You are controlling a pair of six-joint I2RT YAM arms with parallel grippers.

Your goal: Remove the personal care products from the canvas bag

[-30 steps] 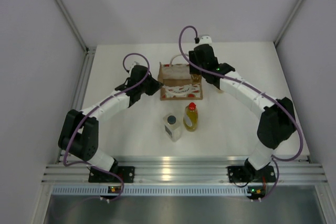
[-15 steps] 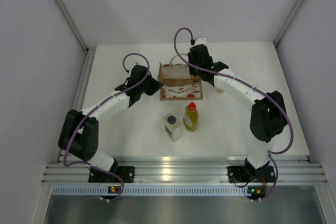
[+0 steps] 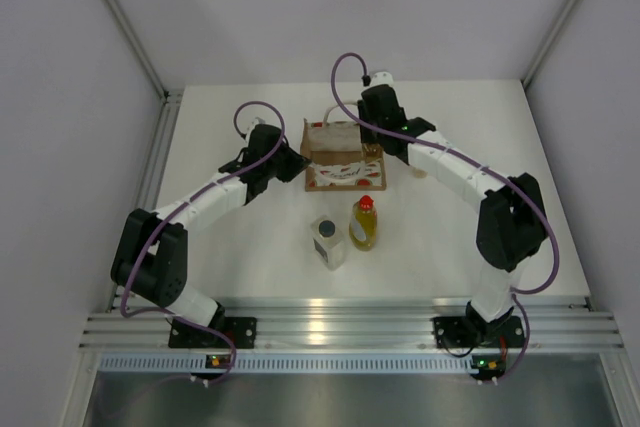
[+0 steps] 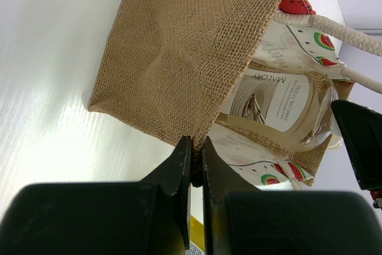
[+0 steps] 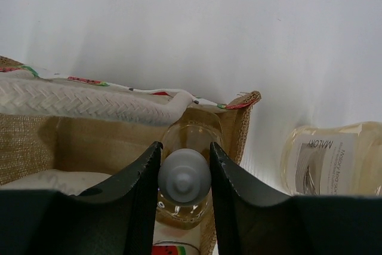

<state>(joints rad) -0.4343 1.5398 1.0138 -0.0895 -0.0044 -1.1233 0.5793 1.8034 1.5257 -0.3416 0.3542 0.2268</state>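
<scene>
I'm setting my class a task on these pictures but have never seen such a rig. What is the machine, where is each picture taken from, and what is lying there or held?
It is two robot arms bolted to a table, each ending in a two-finger gripper. The wide picture looks down from above and behind them. The other two come from cameras on the wrists. A small canvas bag stands mid-table. The left gripper is shut on its side edge. The right gripper is inside the bag, closed round the cap of a slim bottle. Out on the table stand a red-capped bottle and a grey-capped bottle. A pale bottle sits beside the bag.
</scene>
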